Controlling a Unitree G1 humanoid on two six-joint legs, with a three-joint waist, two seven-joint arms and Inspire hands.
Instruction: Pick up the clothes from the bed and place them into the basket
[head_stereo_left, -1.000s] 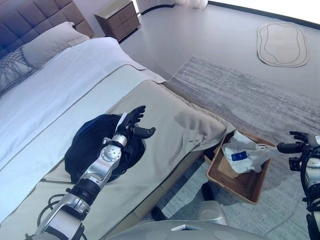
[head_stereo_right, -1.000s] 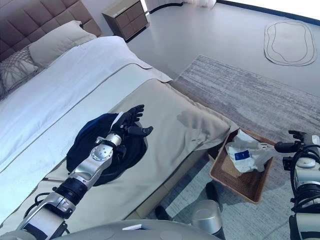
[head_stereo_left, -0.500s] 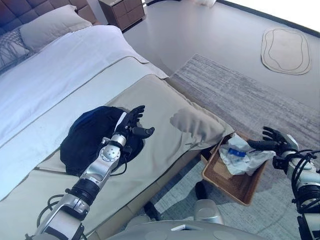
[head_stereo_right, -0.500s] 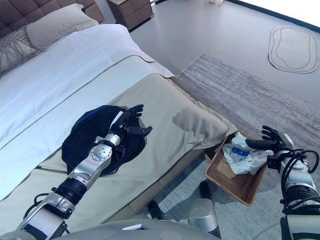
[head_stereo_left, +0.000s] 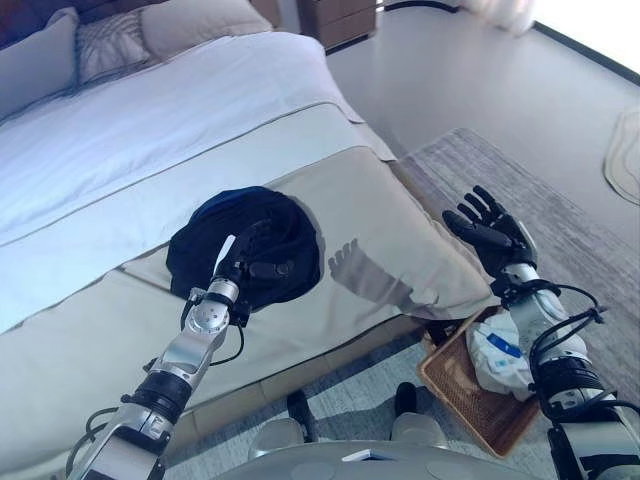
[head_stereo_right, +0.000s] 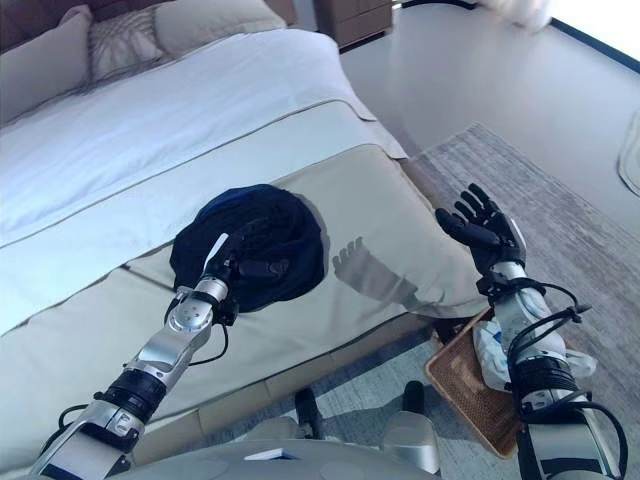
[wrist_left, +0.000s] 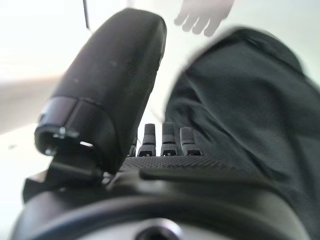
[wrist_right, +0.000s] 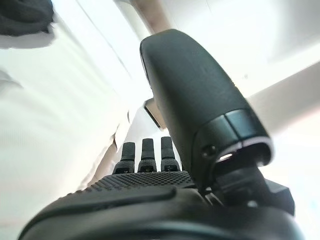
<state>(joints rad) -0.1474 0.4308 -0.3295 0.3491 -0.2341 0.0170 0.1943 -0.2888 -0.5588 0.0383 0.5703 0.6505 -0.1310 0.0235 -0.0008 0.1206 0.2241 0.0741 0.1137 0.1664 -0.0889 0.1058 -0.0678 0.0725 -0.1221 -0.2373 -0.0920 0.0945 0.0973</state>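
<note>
A dark blue garment lies bunched on the beige cover of the bed. My left hand hovers above the garment's near edge with straight fingers, open; the cloth shows past its fingers in the left wrist view. My right hand is raised over the bed's near right corner, fingers spread, open and empty. The brown wicker basket stands on the floor by the bed's corner, under my right forearm, with white cloth in it.
Pillows lie at the head of the bed, with a white sheet below them. A wooden nightstand stands beyond the bed. A grey rug covers the floor to the right.
The camera has swung toward the bed. My right hand has risen from above the basket to over the bed's corner. My left hand is still above the dark garment.
</note>
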